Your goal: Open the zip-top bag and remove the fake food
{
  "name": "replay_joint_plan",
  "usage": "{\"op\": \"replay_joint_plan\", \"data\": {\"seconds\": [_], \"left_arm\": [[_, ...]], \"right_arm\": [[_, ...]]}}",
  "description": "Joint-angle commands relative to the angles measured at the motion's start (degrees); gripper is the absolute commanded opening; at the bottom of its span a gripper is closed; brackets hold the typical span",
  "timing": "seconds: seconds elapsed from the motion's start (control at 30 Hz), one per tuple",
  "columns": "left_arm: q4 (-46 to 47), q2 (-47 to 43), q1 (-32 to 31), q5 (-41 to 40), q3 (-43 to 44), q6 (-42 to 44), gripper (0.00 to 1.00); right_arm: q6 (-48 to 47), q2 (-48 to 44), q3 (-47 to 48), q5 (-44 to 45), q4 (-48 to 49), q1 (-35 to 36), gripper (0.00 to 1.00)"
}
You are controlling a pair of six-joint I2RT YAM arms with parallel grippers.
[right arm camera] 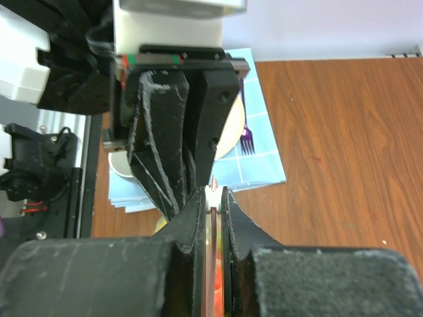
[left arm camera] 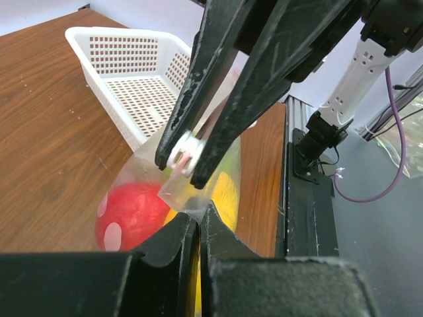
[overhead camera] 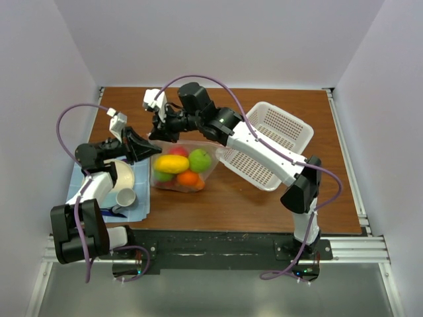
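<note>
Bag (left arm camera: 145, 175) sits mid-table with its top edge lifted. Inside it are a yellow fruit (overhead camera: 172, 163), green apple (overhead camera: 199, 160), orange (overhead camera: 188, 177) and red fruit (left arm camera: 132, 214) with white dots, packed touching. A 2nd green piece shows low at the left of the bag.

Left gripper (left arm camera: 198, 223) is clamped on the bag's top edge, fingers together on the film. Right gripper (right arm camera: 213, 198) reaches in from the far side and is pinched on the white zip strip (left arm camera: 185, 153), just beside the left gripper, tips nearly meeting. Cannot tell if the zip is parted.

White mesh basket (overhead camera: 272, 142) stands just right of the bag. At the near left, a beige plate (overhead camera: 124, 173), white cup (overhead camera: 125, 198) and purple fork (right arm camera: 246, 140) rest on a blue cloth (right arm camera: 264, 158), partly hidden by the left arm.

The table (overhead camera: 264, 205) is brown wood and the walls are white.
</note>
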Motion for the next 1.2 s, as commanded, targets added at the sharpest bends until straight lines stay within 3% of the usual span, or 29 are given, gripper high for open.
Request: {"op": "replay_joint_plan", "data": {"seconds": [0.0, 0.4, 0.47, 0.5, 0.53, 0.57, 0.6, 0.7, 1.07, 1.17], "left_arm": [[34.2, -0.3, 0.0, 4.5, 3.1, 1.3, 0.06], [34.1, 3.3, 2.5, 4.3, 5.3, 2.9, 0.05], [34.2, 3.8, 2.4, 3.6, 4.8, 2.6, 0.09], [34.1, 3.9, 2.0, 3.3, 4.6, 1.8, 0.18], [34.0, 4.1, 1.6, 2.7, 4.3, 1.4, 0.39], [34.0, 3.8, 1.1, 2.7, 4.1, 1.4, 0.47], [34.0, 3.5, -0.2, 2.7, 4.1, 1.6, 0.7], [33.6, 2.4, -2.7, 2.6, 4.8, 1.3, 0.77], [32.9, 4.4, -4.7, 2.8, 11.7, 1.2, 0.75], [33.0, 5.2, -4.8, 4.0, 13.3, 1.9, 0.67]], "right_arm": [[-1.7, -5.1, -3.5, 3.2, 0.3, -1.1, 0.0], [-2.5, -18.4, -18.5, 7.0, 2.2, -2.5, 0.0], [-1.7, -18.5, -18.9, 6.0, 2.6, -2.6, 0.0], [-1.2, -18.2, -18.8, 5.6, 2.9, -2.5, 0.0], [-0.6, -18.0, -18.3, 5.1, 3.6, -2.5, 0.0], [0.7, -17.5, -18.1, 4.0, 3.9, -2.5, 0.0], [1.3, -16.5, -17.6, 3.4, 4.2, -2.6, 0.0], [3.3, -13.4, -15.1, 0.9, 4.4, -2.5, 0.0], [5.5, -9.1, -8.3, -2.4, 1.5, -2.4, 0.0], [5.4, -9.0, -7.9, -2.3, 1.0, -2.4, 0.0]]}}
